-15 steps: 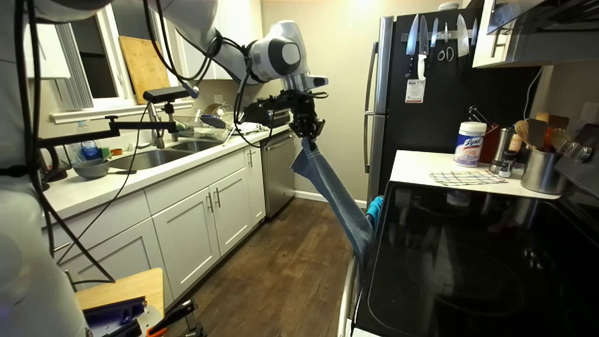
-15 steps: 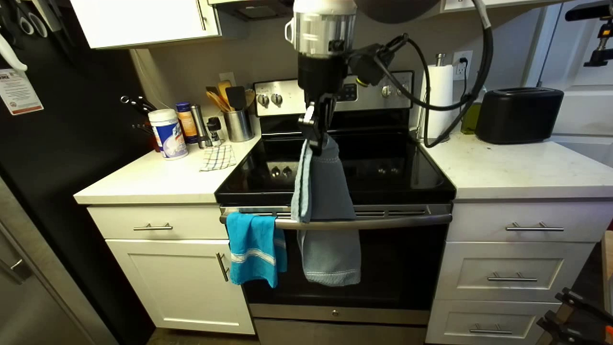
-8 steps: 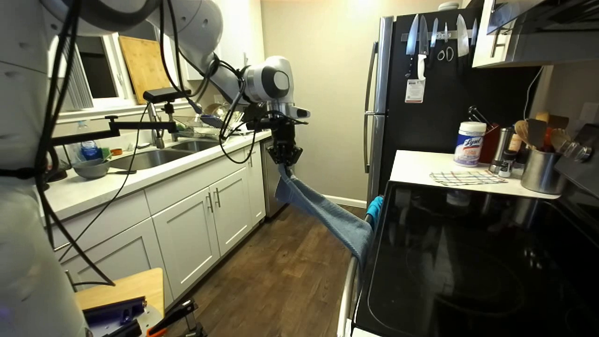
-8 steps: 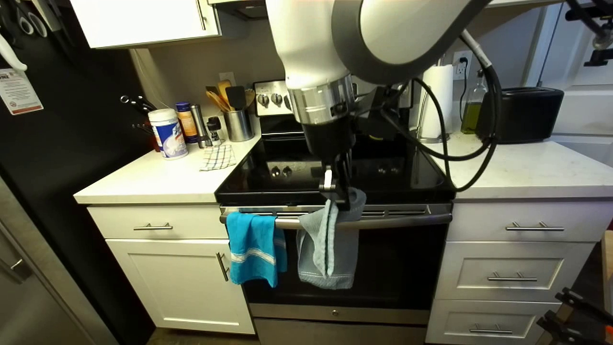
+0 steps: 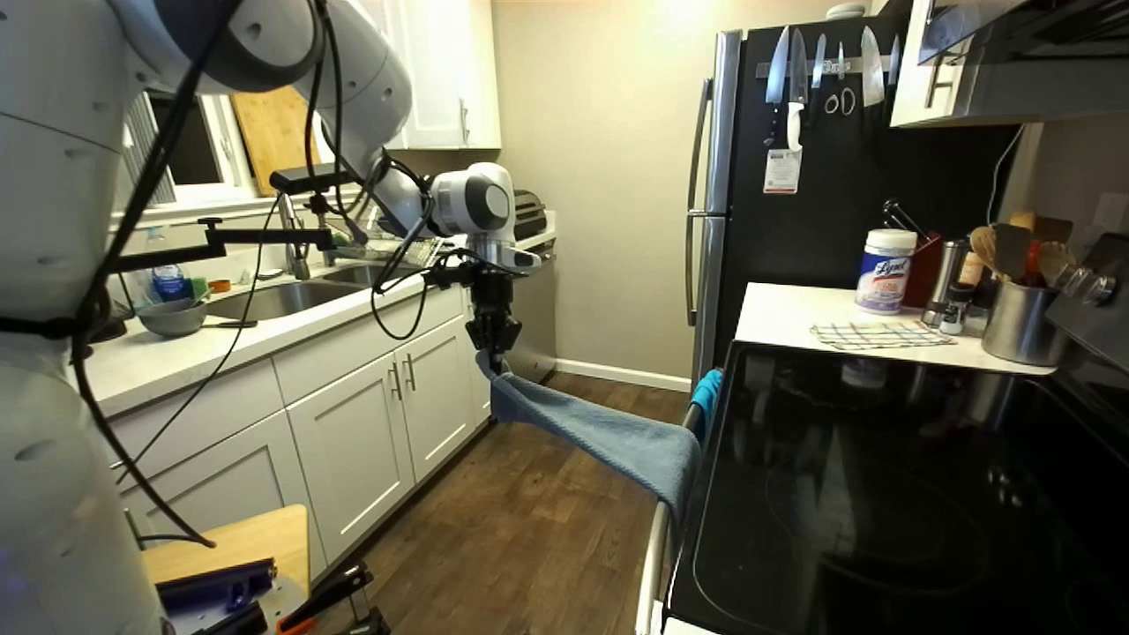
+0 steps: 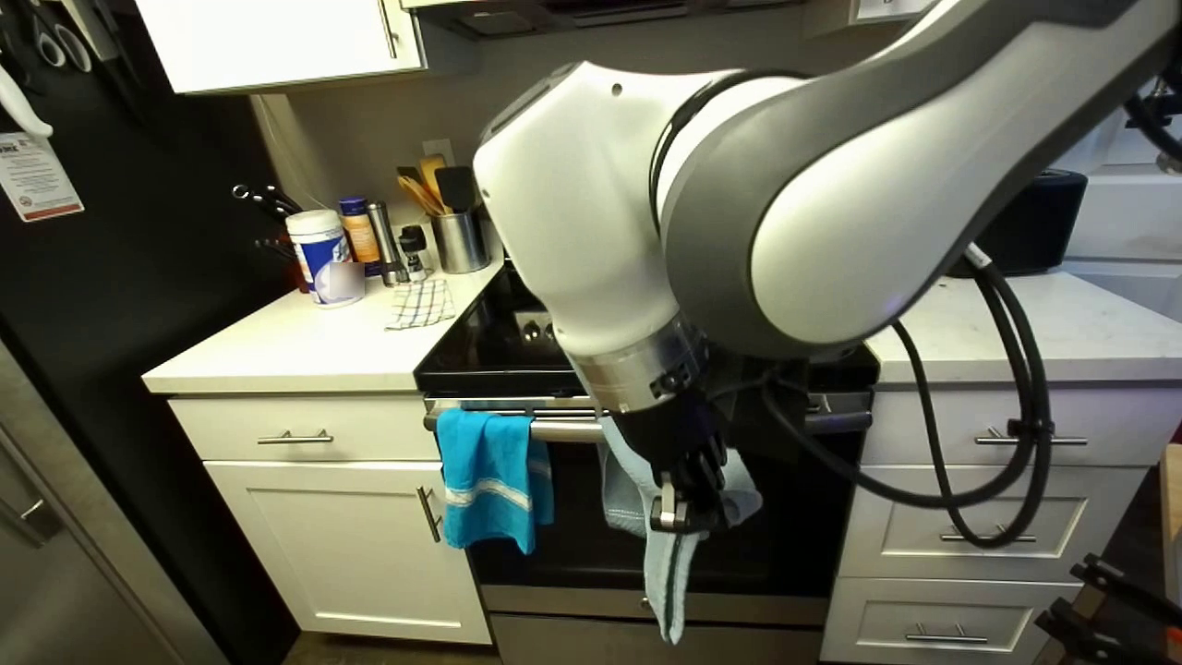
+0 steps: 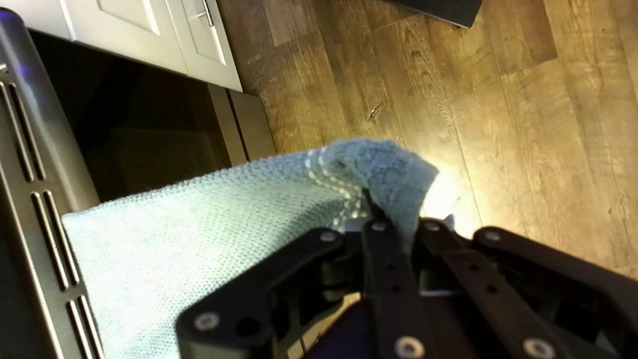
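Arm [image 5: 370,106] bent, wrist [image 5: 483,201] above a downward end effector [image 5: 497,357], its fingers [image 7: 391,279] close together.

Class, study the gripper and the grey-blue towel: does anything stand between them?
Nothing visible does: the gripper is shut on the grey-blue towel near one end. The bright blue towel hangs to one side, on the oven handle.

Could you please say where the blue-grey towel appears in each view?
In an exterior view: blue-grey towel, below centre.
In an exterior view: blue-grey towel, low, just right of centre, partly behind the gripper.
Wrist view: blue-grey towel, lower left to centre.
Shared landmark: oven handle.
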Robot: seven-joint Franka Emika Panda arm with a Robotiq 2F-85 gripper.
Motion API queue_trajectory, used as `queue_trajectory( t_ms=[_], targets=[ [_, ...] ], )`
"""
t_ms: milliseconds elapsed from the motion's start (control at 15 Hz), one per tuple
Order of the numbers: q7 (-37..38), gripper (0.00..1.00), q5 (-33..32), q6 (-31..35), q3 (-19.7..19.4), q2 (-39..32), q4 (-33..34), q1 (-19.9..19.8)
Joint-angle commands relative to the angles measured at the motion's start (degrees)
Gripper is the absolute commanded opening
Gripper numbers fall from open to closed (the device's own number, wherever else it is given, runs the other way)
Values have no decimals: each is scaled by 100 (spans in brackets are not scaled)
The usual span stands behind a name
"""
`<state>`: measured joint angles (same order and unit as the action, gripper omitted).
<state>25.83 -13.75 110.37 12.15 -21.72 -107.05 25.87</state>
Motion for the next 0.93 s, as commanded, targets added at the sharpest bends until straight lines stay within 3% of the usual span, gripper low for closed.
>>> queue_trajectory(
  t_ms=[0,333,867],
  targets=[
    [268,2,-75,-141,32,-219,53,190],
    [-105,2,-29,-94,-194,-568,280,-20],
    [-4,2,29,-269,-496,-1080,851,-205]
  ],
)
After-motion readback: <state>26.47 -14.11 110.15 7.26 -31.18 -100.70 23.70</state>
